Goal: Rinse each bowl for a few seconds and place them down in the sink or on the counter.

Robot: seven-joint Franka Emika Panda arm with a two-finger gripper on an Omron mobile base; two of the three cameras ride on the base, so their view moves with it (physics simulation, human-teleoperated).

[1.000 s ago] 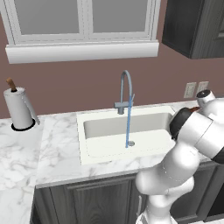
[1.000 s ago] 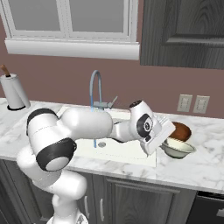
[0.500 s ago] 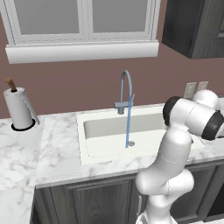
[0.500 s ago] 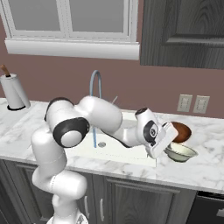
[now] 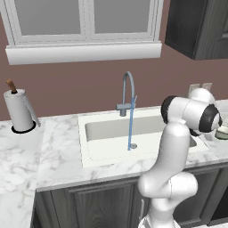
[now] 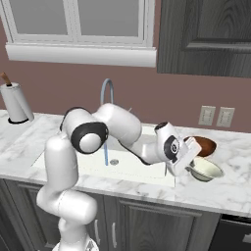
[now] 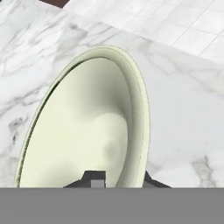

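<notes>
Gripper: the gripper [image 6: 192,156] holds the near rim of the pale bowl [image 7: 87,144]. The two finger tips [image 7: 94,177] poke up at the bottom of the hand view. They are apart.

Which way: the pale bowl is already in the hand.

Bowls: the pale bowl [image 6: 205,169] is held tilted over the counter [image 6: 230,188], right of the sink [image 6: 130,169]. A reddish-brown bowl [image 6: 203,145] sits just behind it.

Arm: it reaches low across the sink toward the right.

Water: a thin blue stream [image 5: 132,127] runs from the faucet [image 5: 128,91] into the sink [image 5: 111,133].

Next: I think the hand must set the bowl down and let go.
</notes>
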